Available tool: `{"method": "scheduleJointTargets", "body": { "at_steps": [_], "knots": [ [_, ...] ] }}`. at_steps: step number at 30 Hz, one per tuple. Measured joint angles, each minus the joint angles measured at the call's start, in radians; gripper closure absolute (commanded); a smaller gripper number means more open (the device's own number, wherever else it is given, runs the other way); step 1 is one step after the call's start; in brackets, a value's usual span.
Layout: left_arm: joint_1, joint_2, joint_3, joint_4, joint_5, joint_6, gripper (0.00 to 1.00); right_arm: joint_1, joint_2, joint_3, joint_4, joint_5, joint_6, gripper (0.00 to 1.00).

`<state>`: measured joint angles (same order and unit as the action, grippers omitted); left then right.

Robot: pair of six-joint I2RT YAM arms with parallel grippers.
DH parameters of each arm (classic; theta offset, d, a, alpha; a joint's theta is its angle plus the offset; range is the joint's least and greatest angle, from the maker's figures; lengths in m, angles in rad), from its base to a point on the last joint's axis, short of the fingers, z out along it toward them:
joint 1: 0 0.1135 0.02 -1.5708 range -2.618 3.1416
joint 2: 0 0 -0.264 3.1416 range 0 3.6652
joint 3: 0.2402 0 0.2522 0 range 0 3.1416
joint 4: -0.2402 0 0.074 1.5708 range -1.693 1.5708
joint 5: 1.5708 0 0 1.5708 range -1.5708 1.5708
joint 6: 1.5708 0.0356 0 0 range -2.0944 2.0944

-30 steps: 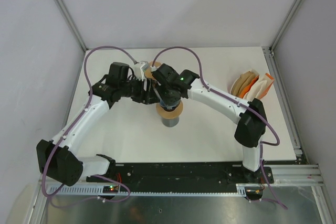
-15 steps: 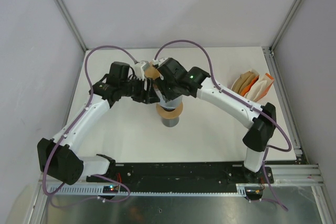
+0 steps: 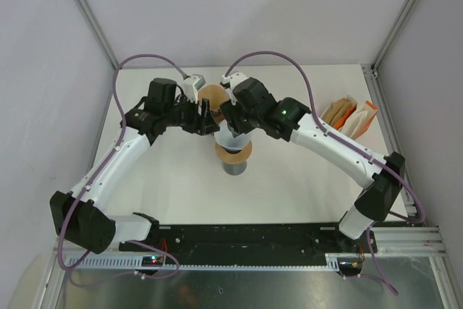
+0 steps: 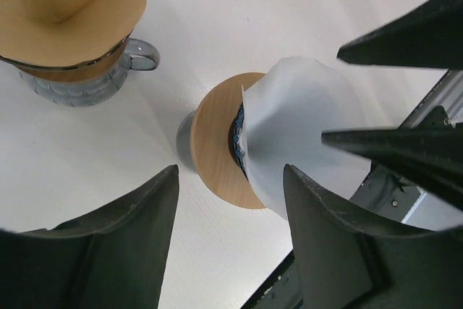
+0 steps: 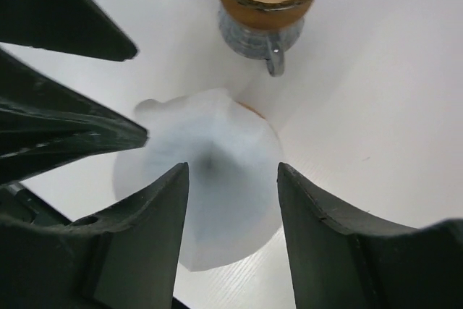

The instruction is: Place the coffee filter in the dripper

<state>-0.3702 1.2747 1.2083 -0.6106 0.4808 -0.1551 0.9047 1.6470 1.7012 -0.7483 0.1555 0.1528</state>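
A white paper coffee filter (image 5: 210,179) stands as an open cone in the dripper, whose wooden collar (image 4: 213,150) rests on a grey base (image 3: 233,168). In the top view the filter (image 3: 228,138) shows just above the collar. My right gripper (image 5: 233,168) hovers over the filter, open, with nothing between its fingers. My left gripper (image 4: 230,171) is open too, above and beside the dripper, and touches nothing. The two grippers (image 3: 208,122) (image 3: 231,124) face each other closely over the dripper.
A second glass dripper with a brown filter (image 4: 72,12) and a handle stands just behind, also seen as the brown filter (image 3: 211,95). A stack of brown and white spare filters (image 3: 347,116) lies at the table's right side.
My right gripper has opened, let go of the white filter and risen away toward the back. The filter stays in the dripper. The left gripper has drawn back a little.
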Motion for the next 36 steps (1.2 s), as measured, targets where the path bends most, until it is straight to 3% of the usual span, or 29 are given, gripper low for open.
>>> {"method": "scheduleJointTargets", "body": {
  "at_steps": [11,21,36],
  "knots": [
    [-0.014,0.061,-0.038,0.011,-0.003,0.011,0.37,-0.106,-0.036,-0.217,0.09,0.0,0.011,0.38],
    [-0.017,0.061,-0.071,0.025,-0.005,0.026,0.36,-0.101,-0.036,-0.231,0.121,-0.021,0.012,0.38],
    [-0.017,0.033,-0.019,0.025,-0.006,0.055,0.19,-0.102,-0.139,-0.231,0.146,-0.033,0.012,0.37]
  ]
}}
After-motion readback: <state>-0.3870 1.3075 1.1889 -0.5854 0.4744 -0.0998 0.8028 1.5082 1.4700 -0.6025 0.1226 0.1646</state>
